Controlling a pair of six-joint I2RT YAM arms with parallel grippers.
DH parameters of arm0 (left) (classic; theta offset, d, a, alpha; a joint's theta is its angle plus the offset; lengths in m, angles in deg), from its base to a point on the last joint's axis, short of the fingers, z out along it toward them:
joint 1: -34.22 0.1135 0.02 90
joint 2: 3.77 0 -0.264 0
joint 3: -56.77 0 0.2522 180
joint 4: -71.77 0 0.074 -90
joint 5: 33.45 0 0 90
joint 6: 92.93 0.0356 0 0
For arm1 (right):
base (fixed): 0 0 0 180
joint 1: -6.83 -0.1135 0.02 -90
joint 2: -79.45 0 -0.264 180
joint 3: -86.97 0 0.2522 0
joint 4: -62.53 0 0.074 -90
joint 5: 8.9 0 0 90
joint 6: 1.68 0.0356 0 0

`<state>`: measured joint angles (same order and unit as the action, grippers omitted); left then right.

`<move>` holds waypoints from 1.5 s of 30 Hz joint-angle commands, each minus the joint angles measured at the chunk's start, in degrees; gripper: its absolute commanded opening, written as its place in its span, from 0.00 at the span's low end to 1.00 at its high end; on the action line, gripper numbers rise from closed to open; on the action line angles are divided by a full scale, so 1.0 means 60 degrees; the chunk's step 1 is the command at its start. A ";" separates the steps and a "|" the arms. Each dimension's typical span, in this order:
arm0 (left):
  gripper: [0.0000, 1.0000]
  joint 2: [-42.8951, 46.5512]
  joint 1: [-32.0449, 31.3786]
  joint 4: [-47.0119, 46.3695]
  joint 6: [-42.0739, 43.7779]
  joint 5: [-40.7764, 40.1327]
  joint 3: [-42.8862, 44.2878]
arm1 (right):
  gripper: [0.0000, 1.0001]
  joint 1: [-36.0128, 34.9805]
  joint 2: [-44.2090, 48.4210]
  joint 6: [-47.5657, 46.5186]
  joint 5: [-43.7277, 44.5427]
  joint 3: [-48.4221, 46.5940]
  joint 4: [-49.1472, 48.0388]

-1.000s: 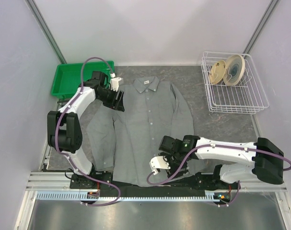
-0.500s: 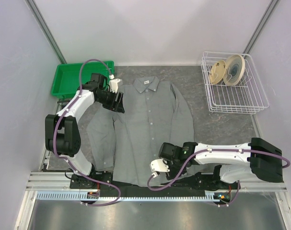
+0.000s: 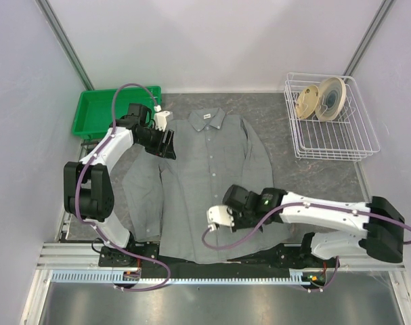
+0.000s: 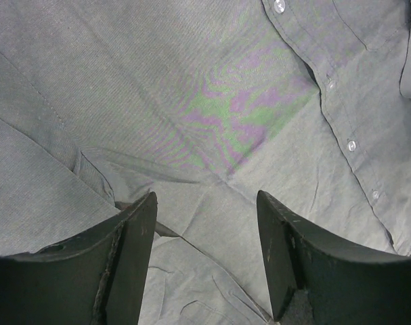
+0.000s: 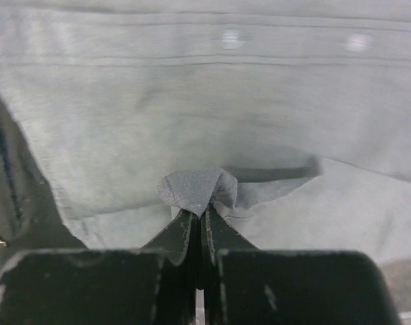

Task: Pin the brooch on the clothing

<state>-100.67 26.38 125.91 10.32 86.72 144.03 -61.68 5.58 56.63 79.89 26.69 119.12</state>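
Observation:
The clothing, a grey button-up shirt, lies spread flat on the table with its collar at the far side. My left gripper hovers open over the shirt's shoulder and sleeve seam; in the left wrist view the gripper has only grey cloth between its fingers. My right gripper is low over the shirt's lower front. In the right wrist view it is shut on a small pinched fold of the shirt fabric, near the hem. The brooch is out of view.
A green bin stands at the back left, just beyond the left arm. A white wire basket holding round plates stands at the back right. Bare grey table shows right of the shirt.
My right gripper has shut, pinching up a fold of the shirt, and shifted slightly away from the near edge. The left gripper has stayed open in about the same place.

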 commanded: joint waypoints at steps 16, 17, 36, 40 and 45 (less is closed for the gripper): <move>0.63 -0.0973 -0.0042 0.0521 0.0632 0.0508 0.1110 | 0.00 1.0808 0.1208 -0.0696 0.0497 -0.6996 0.1607; 0.63 -0.1003 -0.0042 0.0521 0.0647 0.0479 0.1139 | 0.00 1.1296 0.1135 -0.0711 0.0292 -0.7215 0.1593; 0.58 -0.1940 -0.0027 0.0521 0.0647 -0.0327 0.1403 | 0.00 1.6573 -0.1355 0.0227 -0.1848 -0.7350 -0.0384; 0.58 -0.1955 -0.0013 0.0521 0.0691 -0.0327 0.1374 | 0.05 1.7028 -0.1400 -0.0139 -0.2009 -0.6503 -0.0809; 0.58 -0.1970 0.0002 0.0579 0.0749 -0.0253 0.1403 | 0.38 1.7175 -0.1896 -0.0490 -0.1135 -0.5855 -0.1658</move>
<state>-112.28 26.36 128.80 12.66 85.15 150.32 40.81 -3.79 56.37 69.99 -10.18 115.79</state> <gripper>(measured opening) 0.583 0.200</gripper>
